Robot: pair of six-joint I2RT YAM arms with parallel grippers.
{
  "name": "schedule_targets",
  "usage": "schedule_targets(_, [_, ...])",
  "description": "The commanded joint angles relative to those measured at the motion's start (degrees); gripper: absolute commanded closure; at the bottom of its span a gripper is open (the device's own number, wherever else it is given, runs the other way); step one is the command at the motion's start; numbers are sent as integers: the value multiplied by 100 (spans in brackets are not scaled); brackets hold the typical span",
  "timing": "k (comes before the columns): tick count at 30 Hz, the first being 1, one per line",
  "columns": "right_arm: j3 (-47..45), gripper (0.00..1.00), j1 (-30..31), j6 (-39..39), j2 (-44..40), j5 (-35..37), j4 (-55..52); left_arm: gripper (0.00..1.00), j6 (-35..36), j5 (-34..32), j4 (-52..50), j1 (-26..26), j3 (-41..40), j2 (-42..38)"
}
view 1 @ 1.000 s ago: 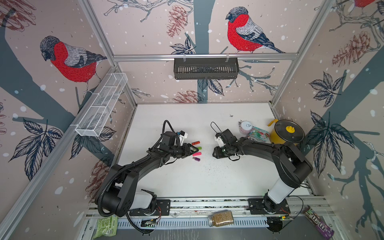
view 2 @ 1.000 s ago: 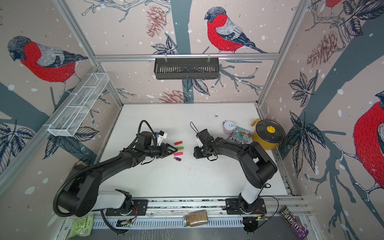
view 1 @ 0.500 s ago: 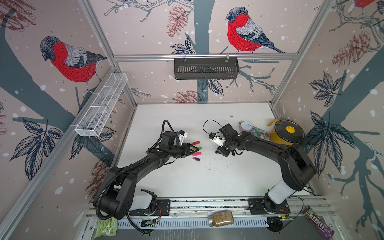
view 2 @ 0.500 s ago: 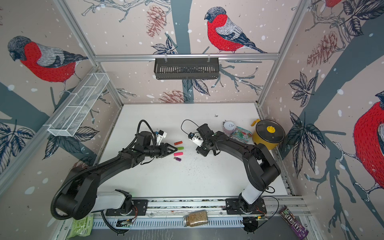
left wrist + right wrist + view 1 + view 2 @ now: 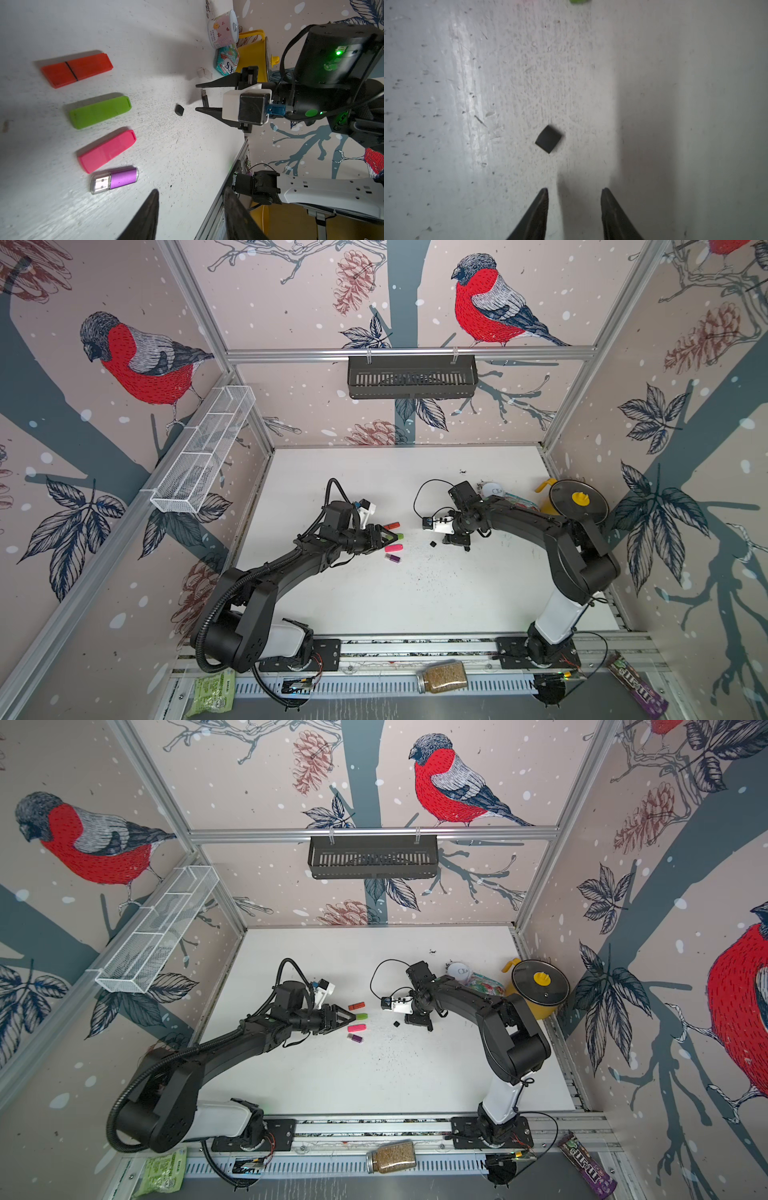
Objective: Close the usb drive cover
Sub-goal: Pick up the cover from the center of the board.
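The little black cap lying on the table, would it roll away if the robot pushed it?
The small black squarish cap probably slides rather than rolls, since it lies on a flat face. It looks tiny, so it is likely very light and easy to flick across the white table. Its edges look crisp, so it is probably stiff.

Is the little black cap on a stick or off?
Off. The black cap lies alone on the white table, nothing plugged into it.

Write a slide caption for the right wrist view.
Black cap lying on the white table, ahead of the open right hand.
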Motion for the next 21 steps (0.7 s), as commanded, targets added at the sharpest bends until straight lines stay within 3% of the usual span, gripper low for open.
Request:
schedule_targets(1, [208, 57, 3, -126, 215, -451, -396, 50, 15, 43, 140, -10, 47, 27])
schedule_targets(9, [376, 60, 73, 19, 516, -760, -732, 50, 37, 53, 146, -8, 35, 62])
schedule_targets(21, [-44, 65, 464, 521, 399, -625, -480, 50, 34, 36, 167, -13, -53, 1])
